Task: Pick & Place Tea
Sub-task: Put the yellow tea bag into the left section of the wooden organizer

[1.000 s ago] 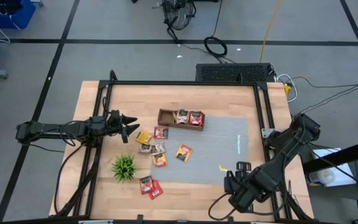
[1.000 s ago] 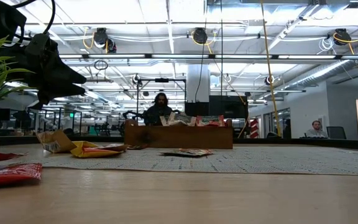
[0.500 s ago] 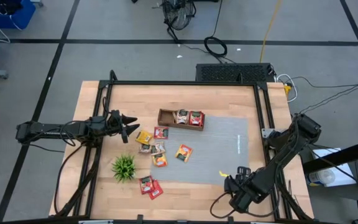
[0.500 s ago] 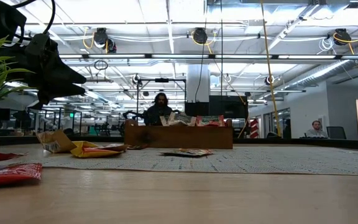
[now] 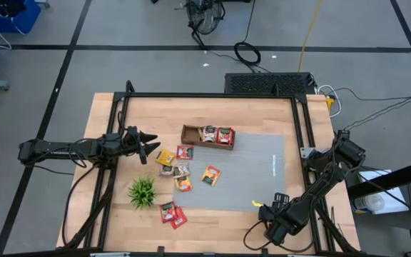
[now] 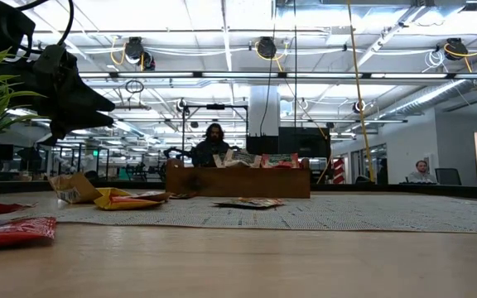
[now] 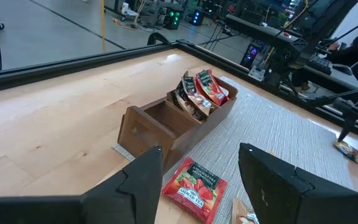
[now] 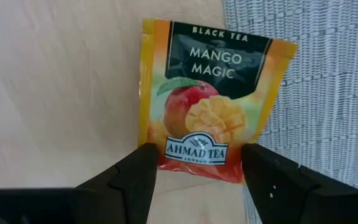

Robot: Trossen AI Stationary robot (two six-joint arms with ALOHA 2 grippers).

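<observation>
- Tea, as small flat square packets in red, orange and yellow, lies mostly loose in a cluster [image 5: 183, 170] on the pale wooden table [image 5: 113, 121] and the left edge of the grey woven mat [image 5: 252, 160]; a few stand in the right compartments of the brown wooden tray [image 5: 191, 135], whose left compartment is empty.
- We judge the step in hand to be a pick by the right arm: the right gripper [image 5: 268, 211] hangs low at the near right of the table, fingers spread wide and holding nothing, over a lone yellow-orange mango tea packet [image 8: 211, 99].
- The next move calls for lowering onto that packet, closing on it, and carrying it well across to the tray.
- The left gripper [image 5: 147, 145] waits at the table's left, just left of the cluster, fingers apart and empty.
- Only the right wrist view shows the mango packet's label and that it lies half on the mat's edge, half on bare wood.
- The left wrist view shows the tray's compartments and a red strawberry packet [image 7: 193, 185] near it.
- The high view shows the small green plant [image 5: 143, 191] near the left.
- The low view shows a person seated in the room beyond the table.
</observation>
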